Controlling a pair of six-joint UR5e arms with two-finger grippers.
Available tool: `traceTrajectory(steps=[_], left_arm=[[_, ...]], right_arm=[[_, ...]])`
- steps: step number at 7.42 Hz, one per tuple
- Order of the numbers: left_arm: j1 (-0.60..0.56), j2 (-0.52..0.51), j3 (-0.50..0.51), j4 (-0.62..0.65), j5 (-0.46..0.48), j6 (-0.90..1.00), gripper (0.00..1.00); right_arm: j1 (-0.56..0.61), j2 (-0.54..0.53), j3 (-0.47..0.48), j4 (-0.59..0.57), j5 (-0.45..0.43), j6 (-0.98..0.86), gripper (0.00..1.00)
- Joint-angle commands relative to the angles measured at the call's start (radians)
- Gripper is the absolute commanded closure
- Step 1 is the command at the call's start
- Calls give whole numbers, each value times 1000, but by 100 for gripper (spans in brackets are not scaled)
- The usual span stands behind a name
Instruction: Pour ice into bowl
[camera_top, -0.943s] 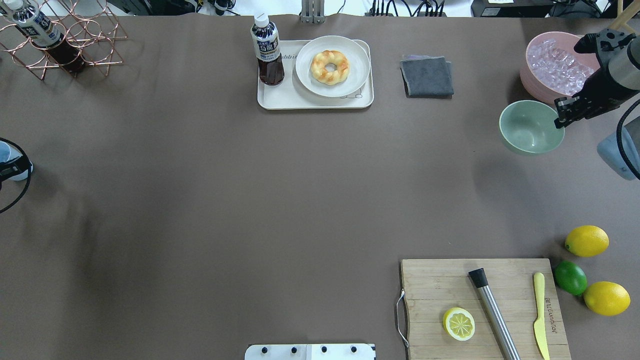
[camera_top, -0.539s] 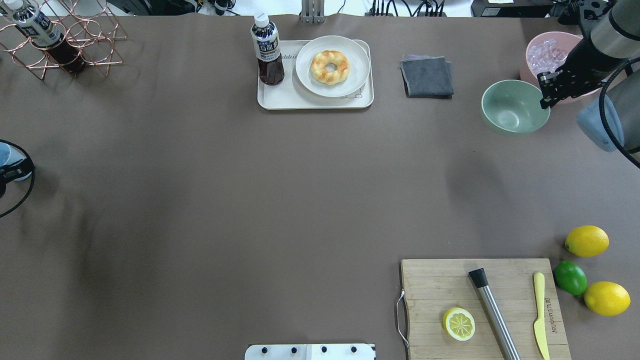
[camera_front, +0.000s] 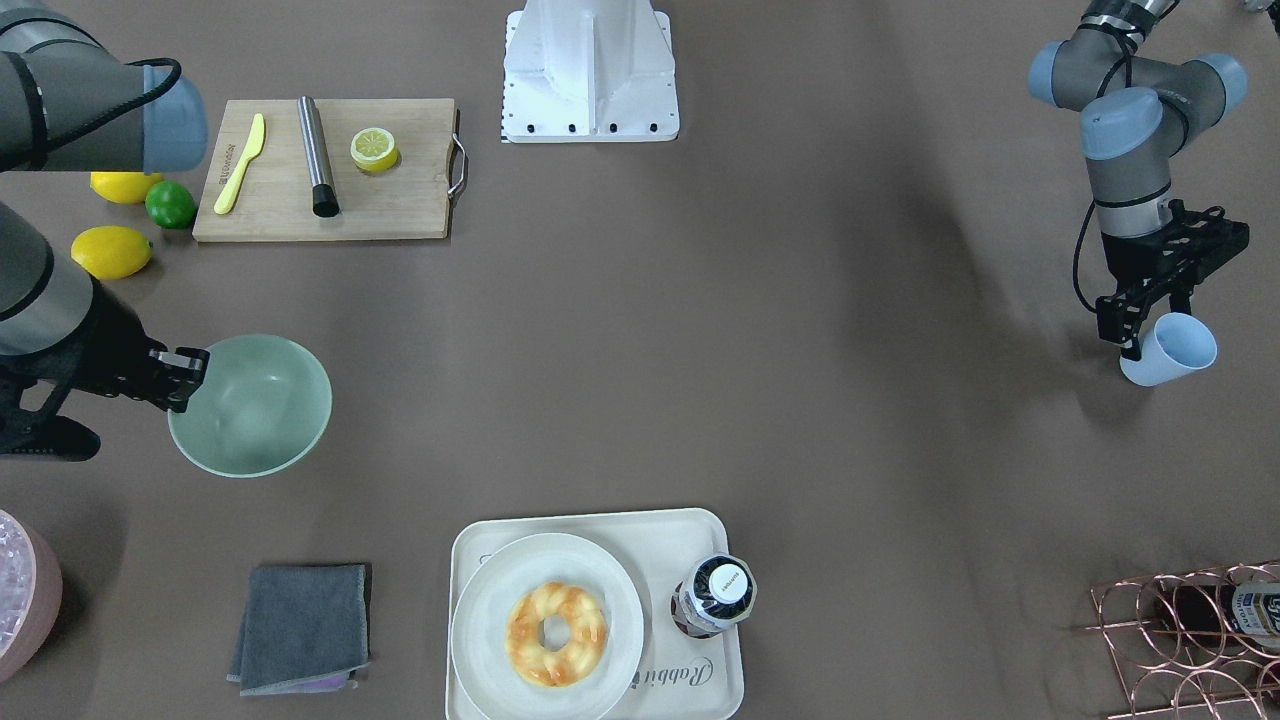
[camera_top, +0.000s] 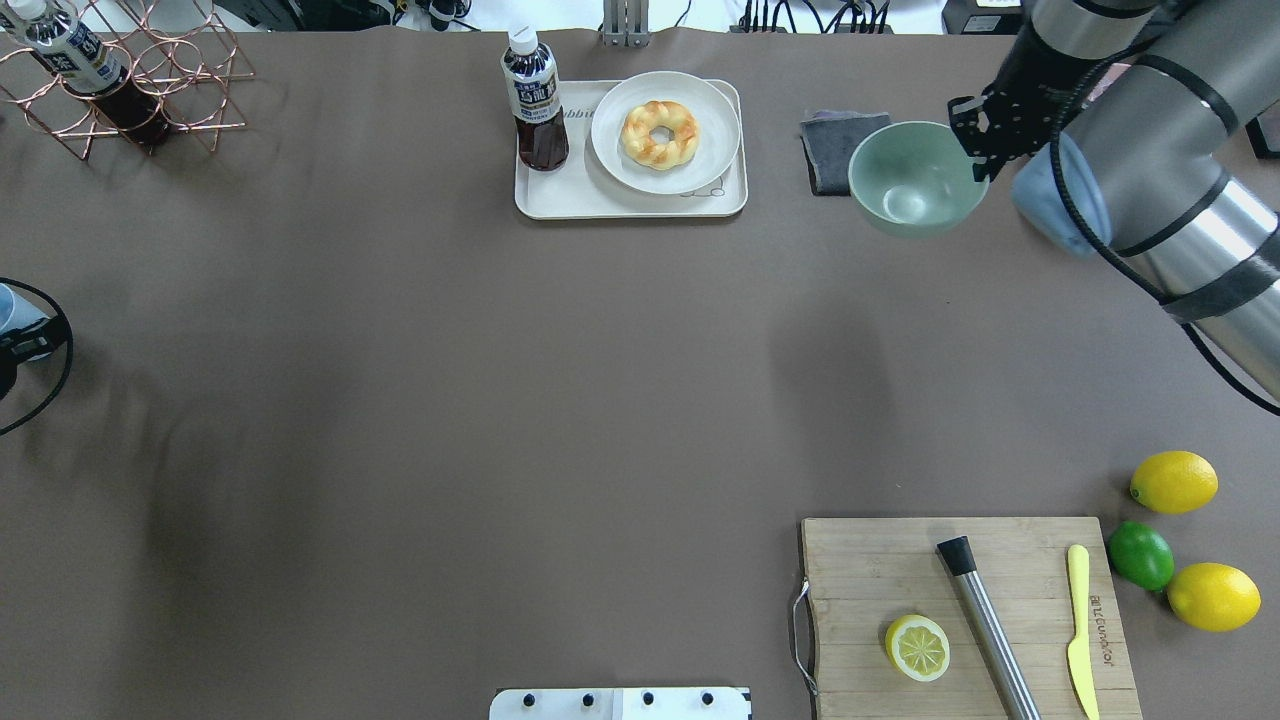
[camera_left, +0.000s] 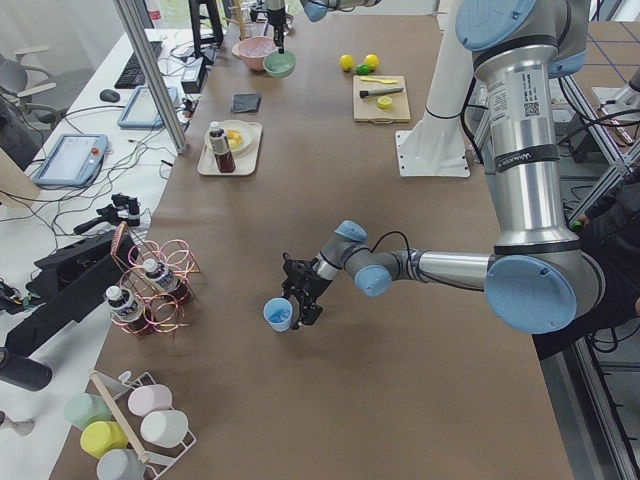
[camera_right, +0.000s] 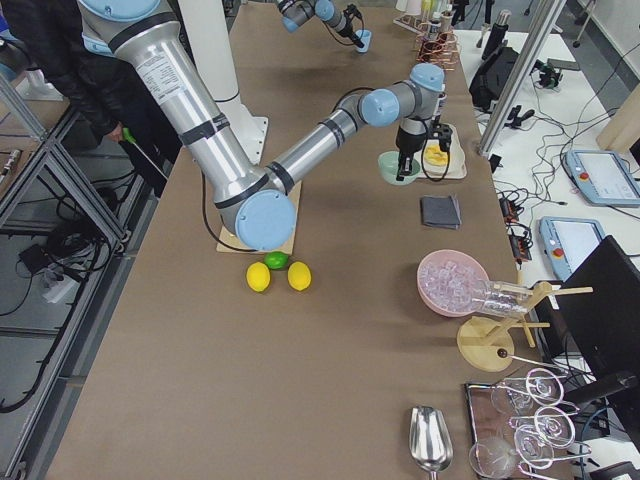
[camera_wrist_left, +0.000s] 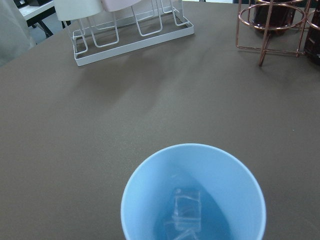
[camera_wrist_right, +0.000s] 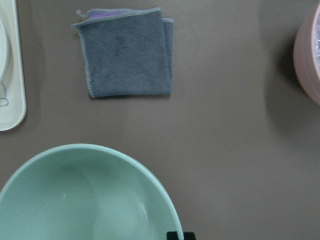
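My right gripper (camera_top: 975, 140) is shut on the rim of the pale mint-green bowl (camera_top: 918, 178) and holds it up off the table, near the grey cloth. The bowl is empty; it also shows in the front view (camera_front: 250, 405) and the right wrist view (camera_wrist_right: 85, 195). My left gripper (camera_front: 1135, 335) is open at a light blue cup (camera_front: 1168, 350) at the table's far left. A few clear ice cubes (camera_wrist_left: 186, 212) lie in the cup (camera_wrist_left: 192, 195).
A pink tub of ice (camera_right: 452, 282) stands at the far right. A grey cloth (camera_top: 840, 150) lies beside a tray (camera_top: 560, 200) with a doughnut plate and a bottle. The cutting board (camera_top: 870, 570), lemons and lime are front right. A copper rack (camera_top: 150, 70) is back left.
My right gripper has carried the bowl leftward and farther back, from beside the pink tub to next to the grey cloth. The left arm has barely moved.
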Motion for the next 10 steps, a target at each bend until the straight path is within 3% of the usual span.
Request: traceTrajectory(steps=[1, 4, 7, 10], left_arm=[[-20, -50, 68, 0, 1, 0, 3], [-31, -76, 108, 1, 29, 2, 6], [-38, -77, 112, 1, 26, 0, 44], [-106, -66, 6, 29, -43, 31, 47]], right_arm=[[-106, 142, -47, -33, -85, 163, 100], [-229, 297, -139, -31, -168, 364, 100], [-335, 447, -237, -28, -219, 519, 100], [-436, 553, -352, 46, -262, 626, 100]])
